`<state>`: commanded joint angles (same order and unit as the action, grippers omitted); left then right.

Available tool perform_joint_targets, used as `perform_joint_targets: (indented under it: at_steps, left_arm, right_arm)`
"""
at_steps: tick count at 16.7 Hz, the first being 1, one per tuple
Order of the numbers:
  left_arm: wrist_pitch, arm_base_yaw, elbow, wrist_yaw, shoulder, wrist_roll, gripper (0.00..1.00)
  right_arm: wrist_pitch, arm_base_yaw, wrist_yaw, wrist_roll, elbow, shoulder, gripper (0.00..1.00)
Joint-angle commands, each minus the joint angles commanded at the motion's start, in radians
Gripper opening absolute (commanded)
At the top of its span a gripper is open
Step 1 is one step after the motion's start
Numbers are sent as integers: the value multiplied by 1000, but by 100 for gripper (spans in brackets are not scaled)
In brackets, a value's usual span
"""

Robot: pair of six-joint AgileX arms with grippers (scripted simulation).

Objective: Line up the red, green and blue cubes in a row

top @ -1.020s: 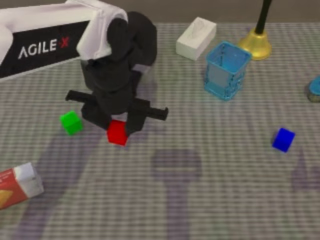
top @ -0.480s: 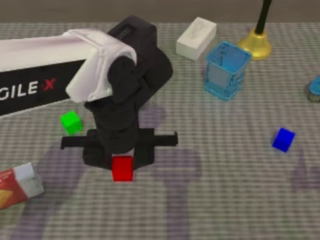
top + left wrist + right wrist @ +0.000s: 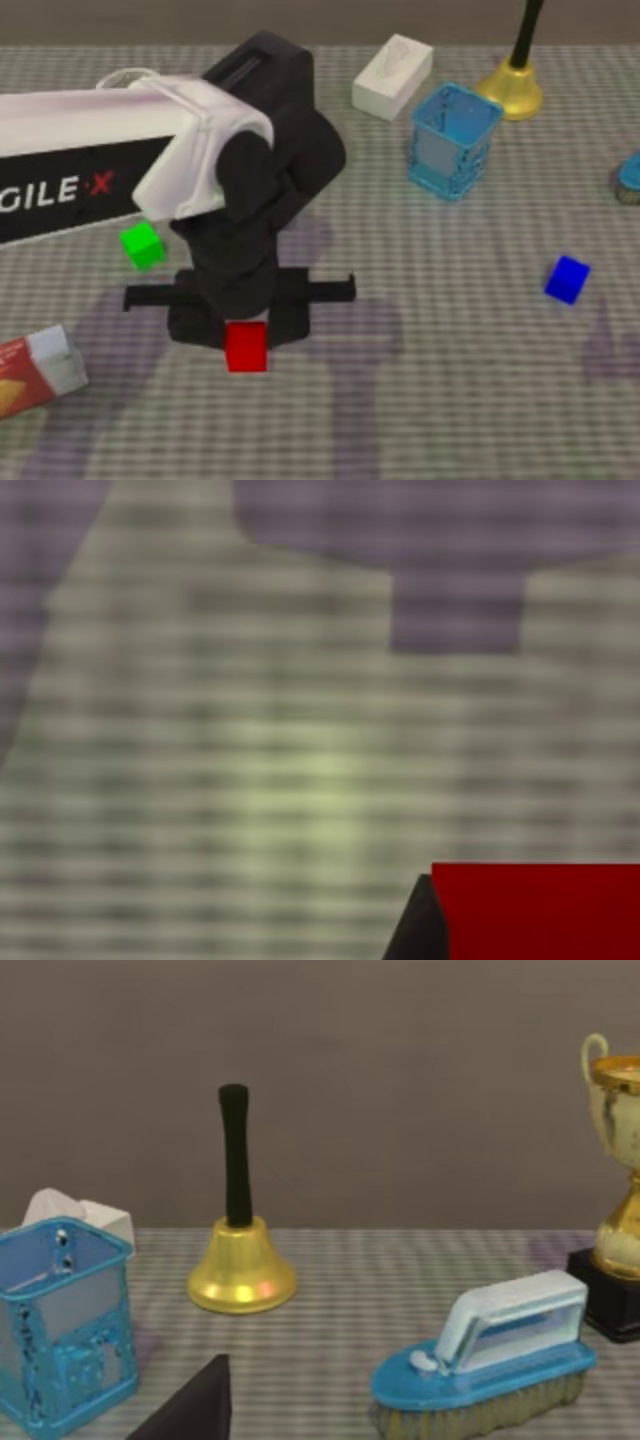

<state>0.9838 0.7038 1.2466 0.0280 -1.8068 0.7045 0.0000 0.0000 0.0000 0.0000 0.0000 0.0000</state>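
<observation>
There are 3 cubes, 1 of each colour, all small, plain and equal in size. The red cube sits pinched in the left gripper, toward the tabletop's front edge and left of its middle; the left wrist view shows its flat red face against a dark finger. The green cube lies near the left edge, just beside the left arm. The blue cube lies well apart, near the right edge. Behind them stand 1 see-through blue container, 1 white tissue box and 1 gold bell. 1 carton lies at the front left corner. 1 blue brush and 1 gold trophy appear in the right wrist view. Whether the right gripper is spread or closed cannot be told.
</observation>
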Motion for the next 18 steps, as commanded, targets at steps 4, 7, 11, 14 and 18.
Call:
perform_joint_targets:
  at_steps: [4,7,11,14,18]
  left_arm:
    - [-163,2,-94,0,-54,1,0]
    - [-230,4,-140,-1,-83,2,0]
    - [-232,4,-142,-1,-84,2,0]
    - [-232,4,-142,-1,-84,2,23]
    - [-232,4,-142,-1,-84,2,53]
  right_arm:
    - [0,0,0,0,0,0,100]
    - [0,0,0,0,0,0,100]
    - [0,0,0,0,0,0,100]
    - [0,0,0,0,0,0,100]
    - [0,0,0,0,0,0,100]
